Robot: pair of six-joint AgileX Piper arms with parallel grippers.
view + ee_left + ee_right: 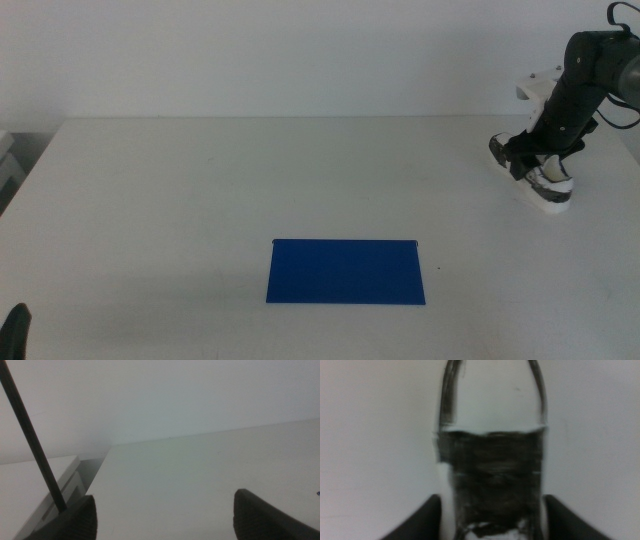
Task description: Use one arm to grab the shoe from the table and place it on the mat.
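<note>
At table's edge (pixel 200 200), right hand (pixel 541 160) grips shoe (pixel 545 185)

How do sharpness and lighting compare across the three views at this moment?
Middle view: even, soft light, small white sneaker with black-grey mottled panels and flat deep blue mat reasonably crisp, faint shadows. Right wrist view: sneaker very close and blurred between the right hand jaws. Left wrist view: dim, hazy, left hand jaws apart over plain white table.

Lab: bare white table (pixel 250 180), robot arm (pixel 580 90)
</note>
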